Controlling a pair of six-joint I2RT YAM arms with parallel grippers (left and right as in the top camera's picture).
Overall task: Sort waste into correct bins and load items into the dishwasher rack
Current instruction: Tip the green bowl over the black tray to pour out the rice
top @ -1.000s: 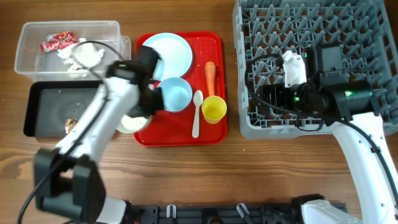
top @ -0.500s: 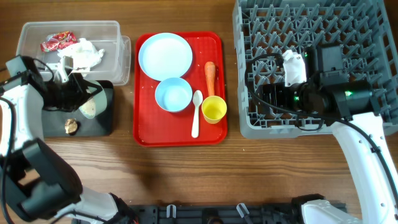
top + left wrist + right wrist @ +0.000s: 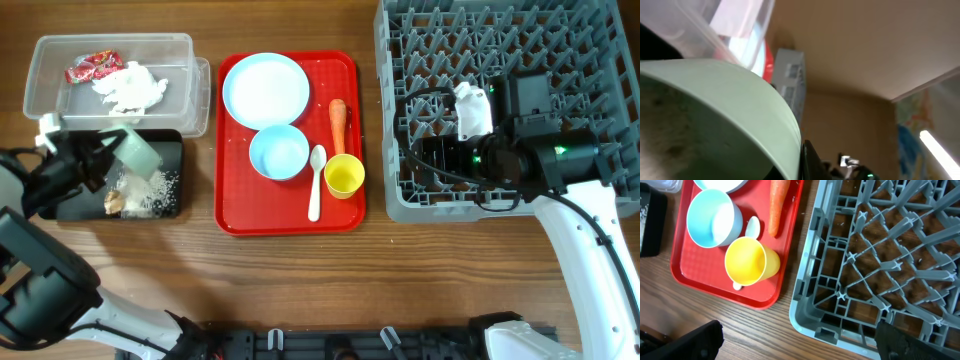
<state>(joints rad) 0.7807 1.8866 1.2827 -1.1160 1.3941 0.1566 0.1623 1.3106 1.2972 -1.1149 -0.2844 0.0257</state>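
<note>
Two pieces of waste, the red-and-white wrapper (image 3: 88, 68) and the white tissue (image 3: 130, 86), lie in the clear tub (image 3: 178, 68) in the overhead view. My left gripper (image 3: 100, 158) is clamped on the pale green bowl (image 3: 138, 150), tipped over the black tray (image 3: 172, 146). The rice grains (image 3: 155, 190) are scattered in that tray beside the brown lump (image 3: 113, 203). On the red tray (image 3: 235, 218) sit the carrot (image 3: 338, 120), plate (image 3: 265, 88), blue bowl (image 3: 278, 152), spoon (image 3: 316, 182) and yellow cup (image 3: 343, 176). My right arm (image 3: 560, 158) hangs over the rack (image 3: 420, 40), and I see no dish in it.

From my left wrist, the green bowl's rim fills the lower left, with one dark finger (image 3: 809, 162) against its edge and the tub wall above. I cannot see what remains inside the bowl.

From my right wrist, the right gripper (image 3: 797, 335) is spread wide with nothing between its fingers, above the rack's corner. The cup is just across the gap on the red tray.

I judge the sorting mostly done, with only the carrot unbinned. The loading has not begun: all five dishes are outside the rack.
</note>
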